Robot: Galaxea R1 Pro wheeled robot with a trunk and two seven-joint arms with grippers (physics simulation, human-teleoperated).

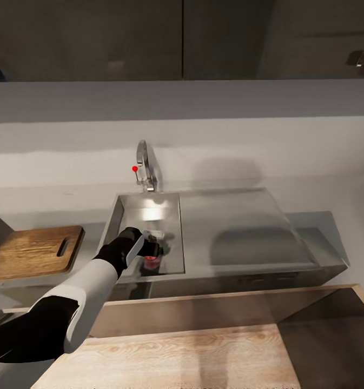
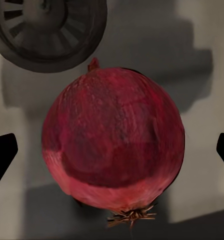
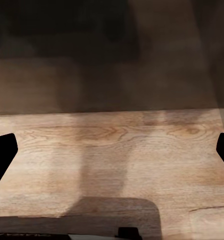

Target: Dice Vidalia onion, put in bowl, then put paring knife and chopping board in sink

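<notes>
Left gripper (image 2: 112,150) is spread wide, fingertips (image 2: 2,152) flanking the onion (image 2: 113,144) with clear gaps, nothing gripped yet. Onion sits on the sink (image 1: 125,208) floor beside the drain (image 2: 44,27). Risk: round, smooth skin; an off-centre close could squirt it sideways or roll it onto the drain. Chopping board (image 1: 33,251) waits on the countertop (image 1: 311,224) just beside the basin. Right gripper (image 3: 112,150) also open, idle over a pale wood surface (image 3: 122,150).
</notes>
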